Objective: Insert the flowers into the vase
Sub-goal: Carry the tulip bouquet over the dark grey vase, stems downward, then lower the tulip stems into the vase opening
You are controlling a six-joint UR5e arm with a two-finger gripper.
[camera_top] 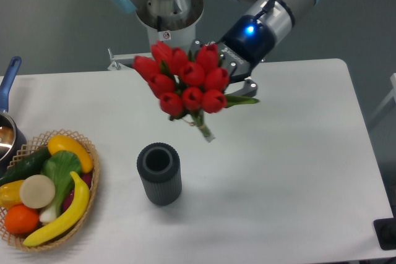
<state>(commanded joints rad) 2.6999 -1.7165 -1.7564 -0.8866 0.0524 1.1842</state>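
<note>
The flowers (pixel 184 83), a tight bunch of red tulips with green leaves, hang in the air above the table, their bound green stems pointing down and to the right. My gripper (pixel 224 72) is shut on the bunch from behind, its fingers mostly hidden by the blooms. The vase (pixel 159 173), a dark grey ribbed cylinder with an open round mouth, stands upright on the white table, below and a little left of the stem ends. A clear gap separates stems and vase mouth.
A wicker basket (pixel 88 196) of fruit and vegetables sits at the front left edge. A pot with a blue handle (pixel 8 78) is at the far left. The arm's base column (pixel 167 23) stands behind the table. A black object (pixel 387 233) sits at the front right corner.
</note>
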